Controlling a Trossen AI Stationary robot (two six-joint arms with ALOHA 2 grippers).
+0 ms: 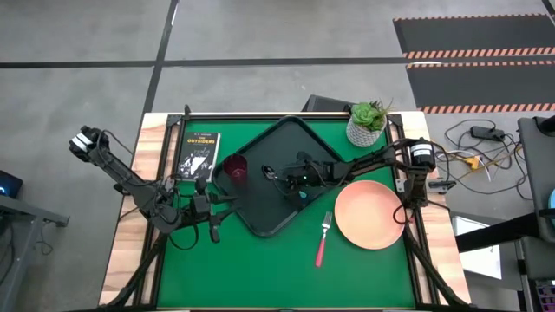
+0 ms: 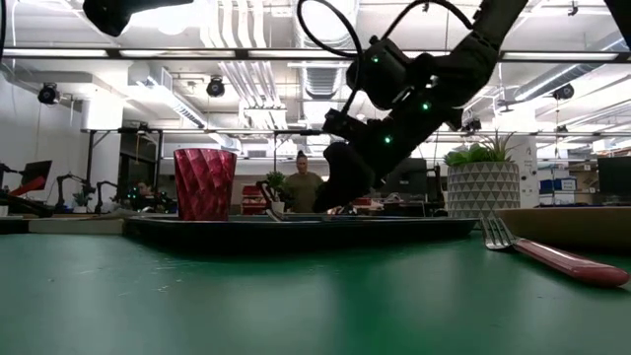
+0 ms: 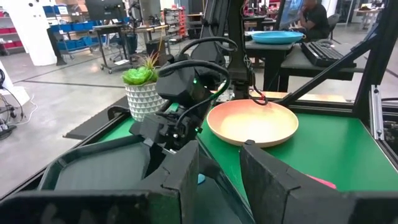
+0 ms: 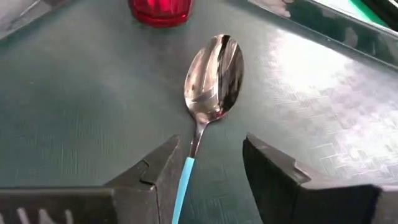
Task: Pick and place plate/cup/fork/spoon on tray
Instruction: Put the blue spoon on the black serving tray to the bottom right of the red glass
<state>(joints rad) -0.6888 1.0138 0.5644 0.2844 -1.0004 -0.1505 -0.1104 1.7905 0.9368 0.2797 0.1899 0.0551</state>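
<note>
The black tray (image 1: 260, 186) lies askew at the table's middle. The maroon cup (image 1: 236, 167) stands upright on the tray's left corner and also shows in the low view (image 2: 204, 183). The spoon (image 4: 212, 74) lies flat on the tray floor, bowl toward the cup. My right gripper (image 4: 211, 165) is open low over the tray (image 1: 282, 176), a finger on either side of the blue handle (image 4: 183, 186). The pink-handled fork (image 1: 322, 240) and the peach plate (image 1: 370, 214) lie on the green table right of the tray. My left gripper (image 3: 221, 168) is open and empty by the tray's left edge (image 1: 221, 206). My right gripper stands open around the spoon's blue handle, coming slanting down along the spoon. The handle (image 4: 186, 171) lies close beside one finger (image 4: 158, 168); I cannot tell whether they touch. The spoon rests flat on the tray.
A white pot with a green plant (image 1: 368, 124) stands at the far right. A small black book (image 1: 199, 154) lies at the far left. Room beyond the table shows a person (image 2: 302, 187) and desks.
</note>
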